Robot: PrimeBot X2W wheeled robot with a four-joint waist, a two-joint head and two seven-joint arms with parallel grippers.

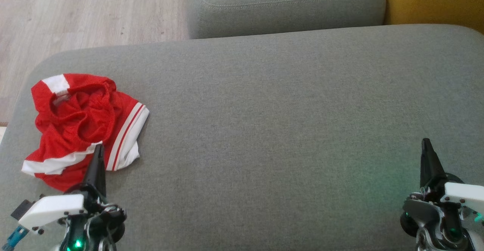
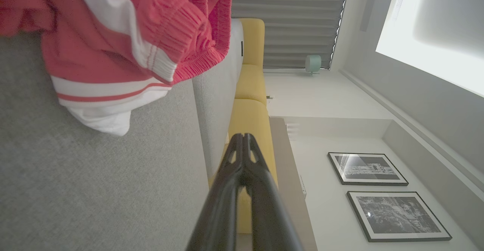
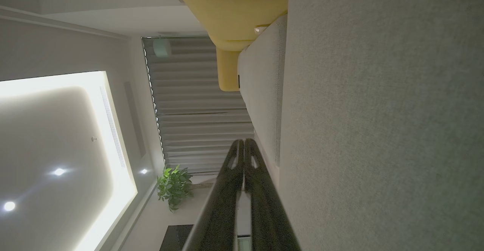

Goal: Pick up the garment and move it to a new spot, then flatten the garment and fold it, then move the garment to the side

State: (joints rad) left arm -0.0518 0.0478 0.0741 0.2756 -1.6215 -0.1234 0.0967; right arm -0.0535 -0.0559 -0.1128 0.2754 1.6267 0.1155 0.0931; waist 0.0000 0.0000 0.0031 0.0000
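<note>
The crumpled red-and-white mesh garment (image 1: 83,122) lies near the left edge of the grey fabric sofa cushion (image 1: 264,111). The left gripper (image 1: 99,147), by its near hem, and the right gripper (image 1: 426,141), well apart, both have fingers clenched, empty. Advancing clenched would likely shove the cloth off towards the wooden floor (image 1: 75,13).

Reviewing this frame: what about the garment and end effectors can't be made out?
- Garment: crumpled, so head view hides its type and underside.
- Its far part: cut off by left wrist view's top edge.
- Left end effector: covers the garment's near edge in head view.
- Right end effector: base cut off at head view's bottom edge.
</note>
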